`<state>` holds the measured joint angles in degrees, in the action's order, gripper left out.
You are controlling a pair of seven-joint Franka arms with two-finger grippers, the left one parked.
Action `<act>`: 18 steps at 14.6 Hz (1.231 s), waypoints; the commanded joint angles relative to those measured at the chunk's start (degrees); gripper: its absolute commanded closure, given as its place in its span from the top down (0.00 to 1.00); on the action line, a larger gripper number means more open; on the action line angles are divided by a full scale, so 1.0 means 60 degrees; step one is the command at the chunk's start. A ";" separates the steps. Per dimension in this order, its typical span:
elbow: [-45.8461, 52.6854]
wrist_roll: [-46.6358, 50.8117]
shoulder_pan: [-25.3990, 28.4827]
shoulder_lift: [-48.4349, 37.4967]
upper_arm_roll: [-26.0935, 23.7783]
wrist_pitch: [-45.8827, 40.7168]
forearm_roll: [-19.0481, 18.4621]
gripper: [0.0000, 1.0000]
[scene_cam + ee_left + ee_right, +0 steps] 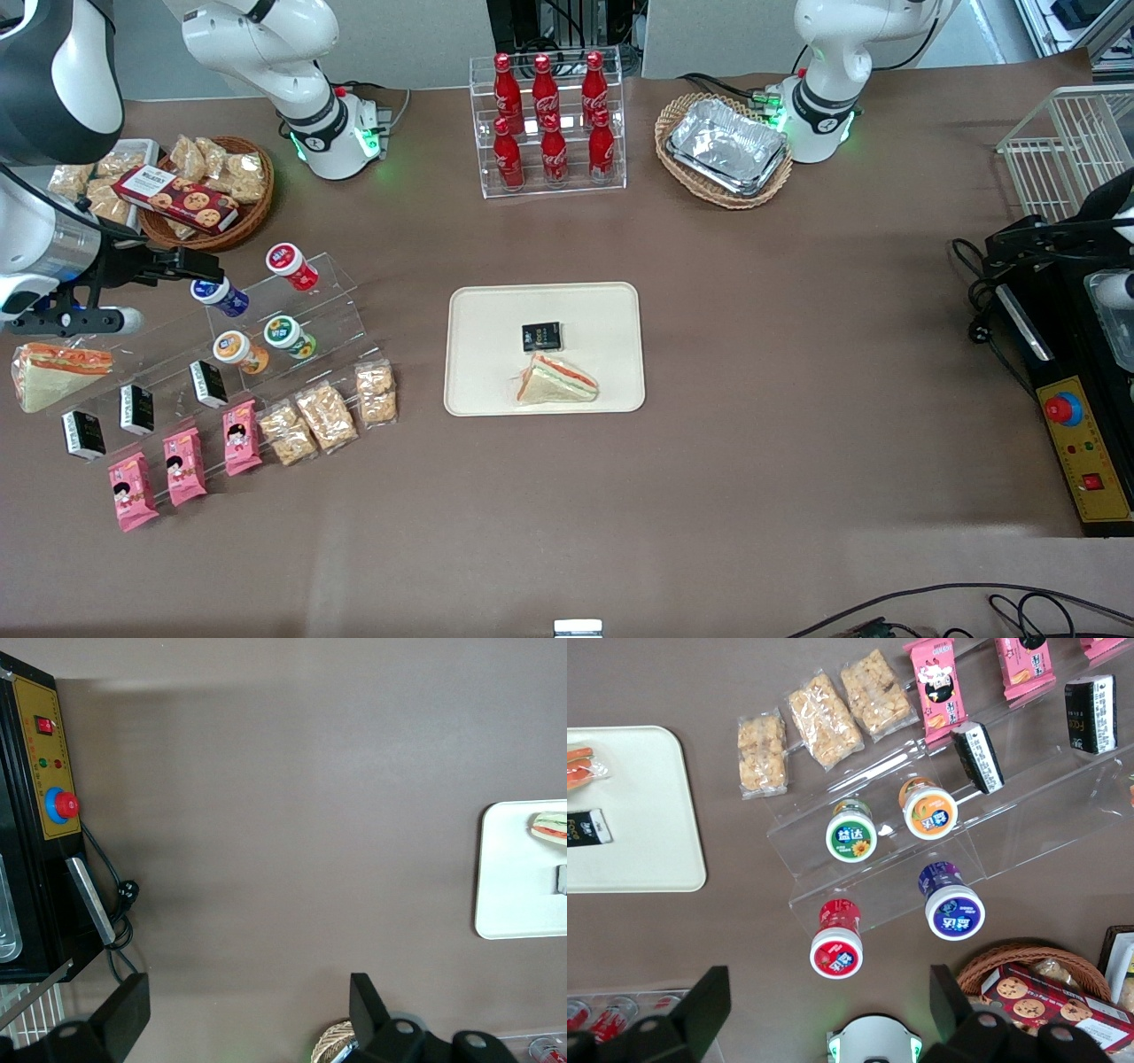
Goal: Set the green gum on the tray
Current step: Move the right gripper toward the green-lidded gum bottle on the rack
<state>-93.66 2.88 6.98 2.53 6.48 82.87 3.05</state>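
Fingers spread wide on gripper (824, 1005), hovering above clear stand, nothing held. Green gum (850, 834) sits w/ orange canister (929, 811) just beside; risk: clipping wrong one. Tray (478, 390) well apart.

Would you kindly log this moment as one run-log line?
phase: approach | gripper: open, above the stand, holding nothing | green gum: on stand | tray: holds sandwich, black packet

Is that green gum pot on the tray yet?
No. The green gum sits on the clear stepped shelf, apart from the tray. The open pincer hovers near the shelf.
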 commanded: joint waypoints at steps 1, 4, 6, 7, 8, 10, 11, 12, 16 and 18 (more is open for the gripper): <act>0.0493 -0.0085 -0.0035 0.0252 -0.0011 -0.0219 -0.0054 1.00; 0.0493 -0.0085 -0.0035 0.0267 -0.0011 -0.0218 -0.0054 1.00; 0.0479 -0.0085 -0.0035 0.0267 -0.0011 -0.0204 -0.0010 1.00; 0.0479 -0.0085 -0.0035 0.0267 -0.0011 -0.0189 -0.0024 1.00; 0.0479 -0.0085 -0.0035 0.0267 -0.0011 -0.0131 -0.0024 1.00; 0.0464 -0.0071 0.0023 0.0223 -0.0025 -0.0131 -0.0024 1.00; 0.0421 -0.0071 0.0038 0.0165 -0.0025 -0.0131 -0.0024 1.00; 0.0319 -0.0071 0.0052 0.0121 -0.0040 -0.0116 -0.0024 1.00; -0.0733 -0.0071 0.0053 -0.0347 -0.0098 0.0760 -0.0010 1.00; -0.1495 -0.0071 0.0096 -0.0524 -0.0099 0.1448 -0.0010 1.00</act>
<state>-95.28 2.88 7.22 2.64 6.01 85.94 3.05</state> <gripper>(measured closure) 0.000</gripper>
